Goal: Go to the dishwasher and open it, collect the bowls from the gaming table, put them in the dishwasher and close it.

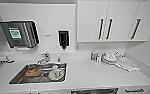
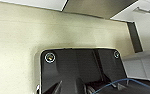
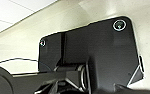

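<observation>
The dishwasher (image 1: pixel 94 91) shows as a stainless-steel strip under the white counter's front edge, right of the sink. In the left wrist view its steel front (image 2: pixel 98 7) stands next to a white drawer (image 2: pixel 141 10) with a bar handle, and the door looks shut. Both wrists hang low over a pale floor in front of the cabinets. The gaming table and the bowls are out of view.
A steel sink (image 1: pixel 18 78) with a tap (image 1: pixel 44 59) holds an orange item and white dishes. A stack of plates (image 1: pixel 110 58), small bottles (image 1: pixel 93 56) and a cloth (image 1: pixel 127 64) sit at the counter's back right. Wall cabinets (image 1: pixel 108 21) hang above.
</observation>
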